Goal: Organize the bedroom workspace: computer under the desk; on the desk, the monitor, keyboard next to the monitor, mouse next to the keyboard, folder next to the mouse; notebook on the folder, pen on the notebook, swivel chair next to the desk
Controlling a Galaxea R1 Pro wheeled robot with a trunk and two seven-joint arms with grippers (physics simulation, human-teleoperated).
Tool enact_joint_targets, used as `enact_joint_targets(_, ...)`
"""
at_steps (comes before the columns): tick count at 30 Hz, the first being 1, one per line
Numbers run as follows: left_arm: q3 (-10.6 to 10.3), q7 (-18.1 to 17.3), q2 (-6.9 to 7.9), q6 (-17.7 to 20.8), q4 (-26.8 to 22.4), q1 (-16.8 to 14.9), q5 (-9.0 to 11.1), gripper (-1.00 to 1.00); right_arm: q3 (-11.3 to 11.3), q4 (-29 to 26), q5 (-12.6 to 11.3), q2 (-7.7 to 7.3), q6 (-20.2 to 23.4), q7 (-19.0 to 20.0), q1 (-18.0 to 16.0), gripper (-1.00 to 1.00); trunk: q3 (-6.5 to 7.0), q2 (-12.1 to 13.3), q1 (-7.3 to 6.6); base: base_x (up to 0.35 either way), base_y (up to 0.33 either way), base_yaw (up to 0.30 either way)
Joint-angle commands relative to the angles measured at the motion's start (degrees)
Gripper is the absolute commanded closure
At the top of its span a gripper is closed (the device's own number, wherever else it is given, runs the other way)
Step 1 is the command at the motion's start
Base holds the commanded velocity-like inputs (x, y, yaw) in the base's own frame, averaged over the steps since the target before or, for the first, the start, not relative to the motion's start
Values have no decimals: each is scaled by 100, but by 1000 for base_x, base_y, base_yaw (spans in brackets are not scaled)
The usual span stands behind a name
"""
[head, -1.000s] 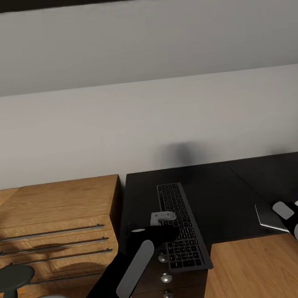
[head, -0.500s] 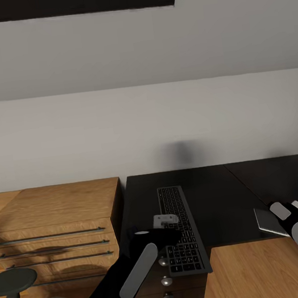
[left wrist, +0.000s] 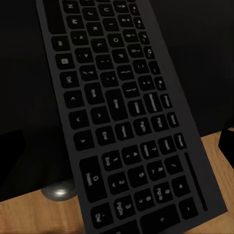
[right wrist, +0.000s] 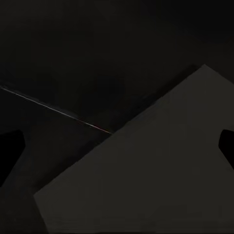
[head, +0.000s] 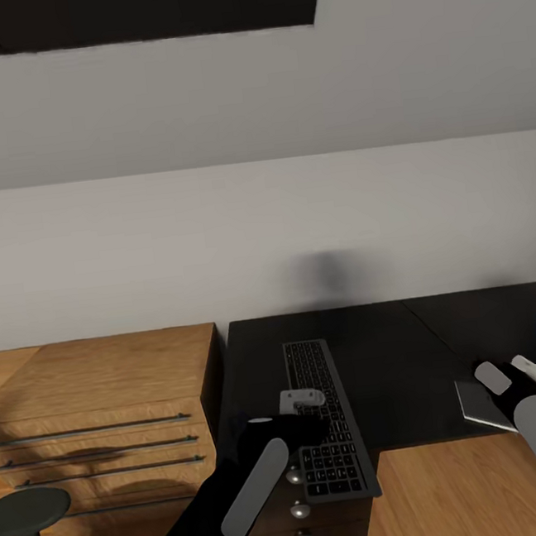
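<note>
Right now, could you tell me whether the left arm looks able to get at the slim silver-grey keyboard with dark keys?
Probably yes: the left end effector sits right at the slim silver-grey keyboard, which lies on the matte black desk and overhangs its front edge. Nothing stands between them.

The keyboard (head: pixel 325 418), slim with a grey frame and rows of small dark keys, lies flat and lengthwise on the matte black counter (head: pixel 386 354), its near end jutting past the counter's front edge. The dark grey notebook (head: pixel 477 403) rests flat at the front edge, well right of the keyboard, one corner overhanging.
</note>
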Motion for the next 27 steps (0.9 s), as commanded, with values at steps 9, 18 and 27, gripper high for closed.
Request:
enact_joint_targets(9,-15,28,-81,3,242,-6,40,-100,256,-1061,1703,900,-397,-211,358,-100,102,238,-132,0,0,0)
enact_joint_targets(18,-8,17,-80,-3,255,-6,13,-100,270,-1584,2047,1176,-292,-377,695,-100,102,238,-132,0,0,0)
enact_joint_targets(27,-8,44,-74,-5,255,-6,8,-100,263,-1690,2010,1286,-64,-400,742,-100,102,238,-132,0,-74,0)
